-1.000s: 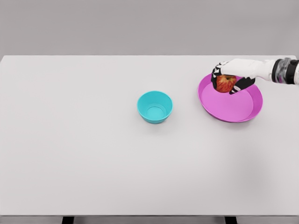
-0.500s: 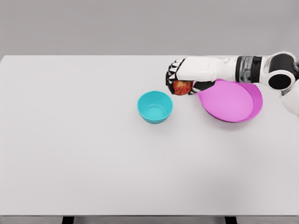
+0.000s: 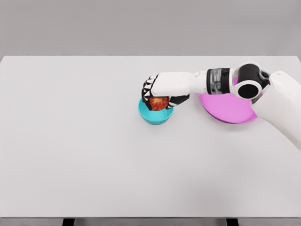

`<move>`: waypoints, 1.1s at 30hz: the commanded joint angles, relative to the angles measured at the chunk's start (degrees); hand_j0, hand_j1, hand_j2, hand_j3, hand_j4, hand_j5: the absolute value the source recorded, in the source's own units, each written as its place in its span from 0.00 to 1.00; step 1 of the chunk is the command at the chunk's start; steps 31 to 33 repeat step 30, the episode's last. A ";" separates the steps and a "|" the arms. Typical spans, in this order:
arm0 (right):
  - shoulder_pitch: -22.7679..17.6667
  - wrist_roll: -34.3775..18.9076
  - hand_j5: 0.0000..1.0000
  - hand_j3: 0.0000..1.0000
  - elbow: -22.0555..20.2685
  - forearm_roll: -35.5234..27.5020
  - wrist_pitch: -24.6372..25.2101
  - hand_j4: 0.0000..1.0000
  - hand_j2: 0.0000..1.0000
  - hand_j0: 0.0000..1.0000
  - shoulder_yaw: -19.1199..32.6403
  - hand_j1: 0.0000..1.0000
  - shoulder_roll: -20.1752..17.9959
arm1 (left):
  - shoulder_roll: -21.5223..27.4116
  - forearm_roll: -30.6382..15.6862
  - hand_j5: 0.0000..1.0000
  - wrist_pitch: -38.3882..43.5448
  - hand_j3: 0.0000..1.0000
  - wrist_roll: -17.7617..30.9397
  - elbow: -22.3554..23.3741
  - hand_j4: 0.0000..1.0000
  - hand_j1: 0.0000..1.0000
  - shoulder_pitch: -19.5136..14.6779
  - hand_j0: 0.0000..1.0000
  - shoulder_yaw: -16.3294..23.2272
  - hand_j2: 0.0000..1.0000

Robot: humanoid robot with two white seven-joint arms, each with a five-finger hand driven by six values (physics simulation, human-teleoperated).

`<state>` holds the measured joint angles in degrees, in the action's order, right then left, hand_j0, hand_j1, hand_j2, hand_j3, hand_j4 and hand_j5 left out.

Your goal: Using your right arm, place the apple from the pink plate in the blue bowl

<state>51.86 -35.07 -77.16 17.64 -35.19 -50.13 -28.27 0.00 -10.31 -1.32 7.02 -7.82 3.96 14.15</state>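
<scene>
**Apple over the bowl, release still to come**

Head view: the apple (image 3: 158,102) sits inside the right hand (image 3: 162,92), whose fingers curl round it from above, clamped on the fruit. Hand and apple hang directly over the bowl (image 3: 151,115), covering most of its opening; only the bowl's front wall and left rim show beneath. Whether the apple touches the bowl or hangs clear of it cannot be told from this angle. The arm reaches in from 3 o'clock, its forearm passing over the far-left part of the plate (image 3: 230,109), which lies at 3 o'clock from the bowl, a little apart from it, and carries nothing visible. Both rest on the table (image 3: 70,155). The left arm is out of sight.

Progress, as I judge it: pickup and carry are done, since the apple is off the plate and above its target. What remains is to lower it if needed, spread the fingers so it drops in, and draw the hand away.
</scene>
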 commanded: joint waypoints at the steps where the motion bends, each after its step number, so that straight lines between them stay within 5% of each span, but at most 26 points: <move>1: 0.00 0.07 0.51 0.51 0.70 -0.06 0.19 0.51 0.51 0.51 -0.14 0.51 0.41 | 0.00 -0.06 1.00 0.00 1.00 0.01 0.00 1.00 1.00 0.00 1.00 0.01 1.00; 2: 0.00 0.07 0.51 0.51 0.61 0.02 0.19 0.51 0.51 0.51 -0.14 0.51 0.32 | 0.00 -0.06 1.00 0.00 1.00 0.01 0.00 1.00 1.00 0.00 1.00 0.01 1.00; 3: 0.00 0.07 1.00 1.00 0.96 0.02 0.19 1.00 1.00 1.00 -0.14 1.00 0.32 | 0.00 -0.06 1.00 0.00 1.00 0.01 0.00 1.00 1.00 0.00 1.00 0.01 1.00; 13: 0.97 0.07 1.00 1.00 -0.70 -0.06 0.19 1.00 1.00 1.00 1.26 1.00 -0.65 | 0.00 -0.06 1.00 0.00 1.00 0.01 0.00 1.00 1.00 0.00 1.00 0.01 1.00; 16: -1.93 0.07 1.00 1.00 -8.97 -0.68 0.19 1.00 1.00 1.00 17.51 1.00 -13.21 | 0.00 -0.06 1.00 0.00 1.00 0.01 0.00 1.00 1.00 0.00 1.00 0.01 1.00; 18: -13.34 0.07 1.00 1.00 -9.50 -1.56 0.19 1.00 1.00 1.00 33.50 1.00 -19.97 | 0.00 -0.06 1.00 0.00 1.00 0.01 0.00 1.00 1.00 0.00 1.00 0.01 1.00; 20: -22.40 0.07 1.00 1.00 -8.97 -1.65 0.19 1.00 1.00 1.00 42.03 1.00 -22.44 | 0.00 -0.06 1.00 0.00 1.00 0.01 0.00 1.00 1.00 0.00 1.00 0.01 1.00; 23: -30.49 0.07 1.00 1.00 -8.44 -1.56 0.19 1.00 1.00 1.00 51.36 1.00 -19.46 | 0.00 0.03 1.00 0.00 1.00 0.01 0.00 1.00 1.00 0.00 1.00 0.01 1.00; 28: -34.19 0.07 1.00 1.00 -8.18 -0.86 0.19 1.00 1.00 1.00 50.93 1.00 -14.98 | 0.00 -0.06 1.00 0.00 1.00 0.01 0.00 1.00 1.00 0.00 1.00 0.01 1.00; 33: -34.89 0.07 1.00 1.00 -8.18 -0.68 0.19 1.00 1.00 1.00 50.75 1.00 -14.45 | 0.00 0.03 1.00 0.00 1.00 0.01 0.00 1.00 1.00 0.00 1.00 0.18 1.00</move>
